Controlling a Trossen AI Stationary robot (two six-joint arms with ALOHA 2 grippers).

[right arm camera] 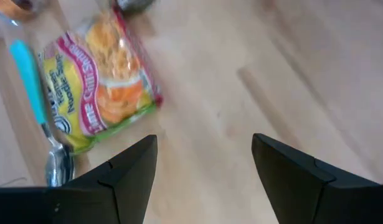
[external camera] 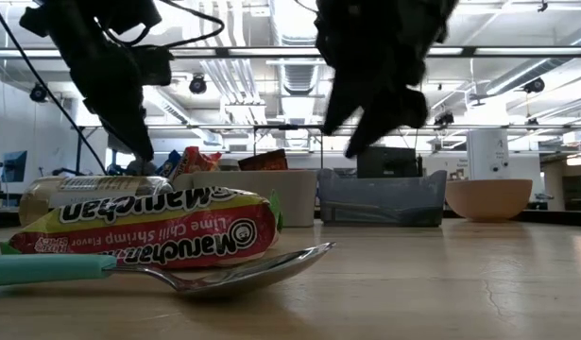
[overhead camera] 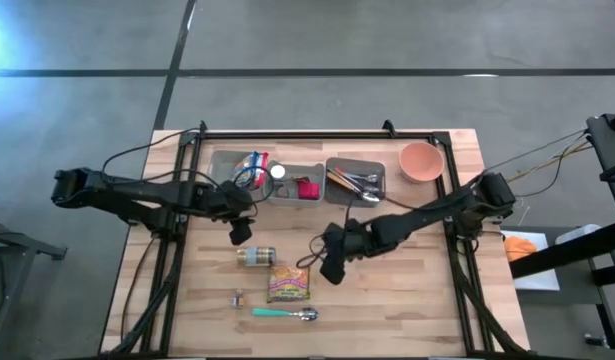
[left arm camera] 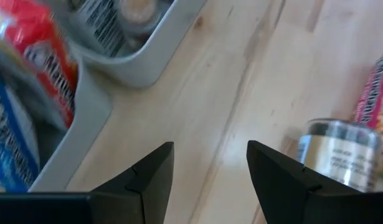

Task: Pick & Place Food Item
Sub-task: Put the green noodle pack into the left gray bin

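While both arms hang above the wooden table (overhead camera: pixel 407 290), the scene reads as follows, each place given relative to the ramen packet.

Ramen packet: Maruchan lime chili shrimp noodle packet (overhead camera: pixel 288 284), lying flat on the table, in no gripper.

Right gripper: right gripper (overhead camera: pixel 330 267) hovers just beside the packet on its right; jaws stand apart with bare table between them, holding nothing.

Left gripper: left gripper (overhead camera: pixel 239 231) hovers beyond the packet toward the trays, above the can; jaws stand apart, holding nothing.

Can: metal can (overhead camera: pixel 255 257) lies on its side just beside the packet, on its tray side and slightly left.

Spoon: teal-handled spoon (overhead camera: pixel 285 314) lies just beside the packet on its near side, bowl pointing right.

Small item: small object (overhead camera: pixel 237 297) sits near the packet's left; too small to identify.

Left tray: grey tray (overhead camera: pixel 227 160) stands well beyond the packet, holding packaged food.

Middle tray: grey tray with red packet (overhead camera: pixel 305 166) stands well beyond the packet.

Cutlery tray: grey tray of utensils (overhead camera: pixel 377 166) stands beyond the packet, to its right.

Bowl: pink bowl (overhead camera: pixel 421 162) stands farthest right, beyond the cutlery tray.
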